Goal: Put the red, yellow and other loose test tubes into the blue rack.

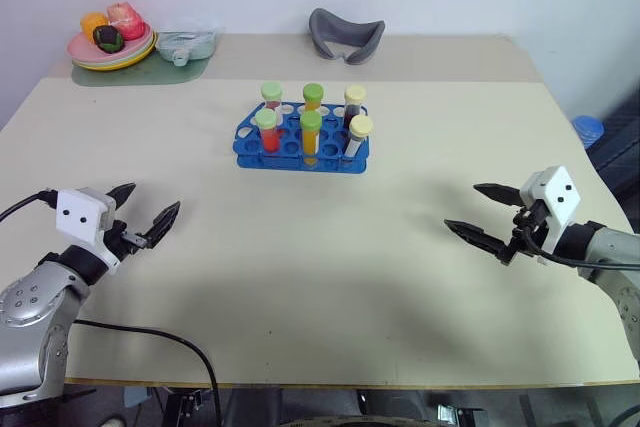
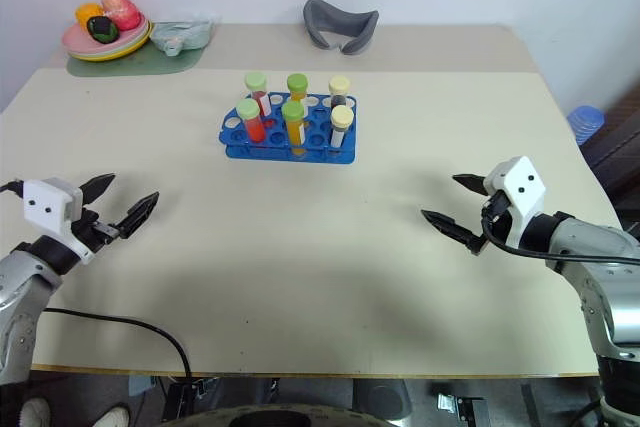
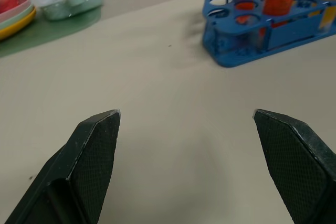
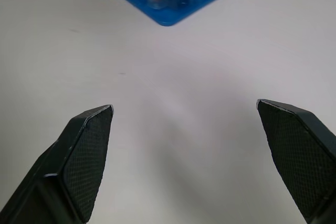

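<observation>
The blue rack (image 1: 300, 142) stands on the table's middle, toward the far side, with several capped test tubes upright in its holes: red and orange ones with green caps (image 1: 267, 128), and dark ones with pale yellow caps (image 1: 359, 131). My left gripper (image 1: 152, 207) hovers open over the near left of the table, nothing between its fingers. My right gripper (image 1: 462, 211) is open and empty over the near right. In the left wrist view the blue rack (image 3: 262, 35) lies well ahead of the fingers (image 3: 97, 145).
At the far left corner, stacked plates with toy food (image 1: 110, 42) and a pale green container (image 1: 188, 45) sit on a green mat. A grey curved object (image 1: 345, 35) lies at the far edge. A blue item (image 1: 588, 129) is off the table's right side.
</observation>
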Motion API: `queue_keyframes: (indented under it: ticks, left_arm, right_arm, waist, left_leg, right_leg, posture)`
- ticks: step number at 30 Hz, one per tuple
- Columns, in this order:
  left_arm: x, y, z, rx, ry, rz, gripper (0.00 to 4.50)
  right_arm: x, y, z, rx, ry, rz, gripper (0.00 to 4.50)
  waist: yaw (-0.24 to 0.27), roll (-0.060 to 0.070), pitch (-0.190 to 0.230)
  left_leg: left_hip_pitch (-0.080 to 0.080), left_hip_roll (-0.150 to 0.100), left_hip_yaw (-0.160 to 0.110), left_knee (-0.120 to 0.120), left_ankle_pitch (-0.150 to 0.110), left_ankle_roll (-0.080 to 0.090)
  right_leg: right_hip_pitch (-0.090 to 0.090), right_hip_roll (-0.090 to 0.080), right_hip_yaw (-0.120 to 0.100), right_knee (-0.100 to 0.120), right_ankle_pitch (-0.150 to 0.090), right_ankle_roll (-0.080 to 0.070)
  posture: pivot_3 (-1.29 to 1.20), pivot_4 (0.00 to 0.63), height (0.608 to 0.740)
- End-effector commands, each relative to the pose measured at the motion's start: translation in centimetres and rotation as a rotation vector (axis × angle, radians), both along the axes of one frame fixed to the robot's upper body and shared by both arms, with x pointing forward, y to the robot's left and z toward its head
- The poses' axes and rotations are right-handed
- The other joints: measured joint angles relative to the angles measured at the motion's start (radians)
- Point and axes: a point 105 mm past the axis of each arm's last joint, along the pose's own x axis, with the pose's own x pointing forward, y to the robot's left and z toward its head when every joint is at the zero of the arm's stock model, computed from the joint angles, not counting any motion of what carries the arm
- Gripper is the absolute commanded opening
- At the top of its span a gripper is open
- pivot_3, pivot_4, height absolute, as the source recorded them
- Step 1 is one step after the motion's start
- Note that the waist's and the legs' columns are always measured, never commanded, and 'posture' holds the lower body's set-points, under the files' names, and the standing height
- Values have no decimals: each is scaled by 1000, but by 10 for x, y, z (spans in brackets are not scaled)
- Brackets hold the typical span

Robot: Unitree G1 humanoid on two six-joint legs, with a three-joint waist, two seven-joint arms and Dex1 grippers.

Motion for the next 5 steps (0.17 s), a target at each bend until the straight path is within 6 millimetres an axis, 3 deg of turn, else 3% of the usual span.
queue_keyframes:
  ticks: [1, 5]
  left_arm:
    - [-5, 0, 10, 7, -37, 16, 4131]
    - [-7, -9, 7, -11, -38, 20, 4131]
  right_arm:
    - [-1, 1, 5, -10, -29, 15, 4500]
    - [1, 10, 0, 9, -17, 38, 4500]
  waist:
    - [-3, 0, 0]
    - [-3, 0, 0]
  left_leg:
    - [0, 0, 0, 0, 0, 0]
    - [0, 0, 0, 0, 0, 0]
  right_leg:
    - [0, 0, 0, 0, 0, 0]
    - [0, 0, 1, 0, 0, 0]
  posture:
    - [0, 150, 740]
    - [0, 150, 740]
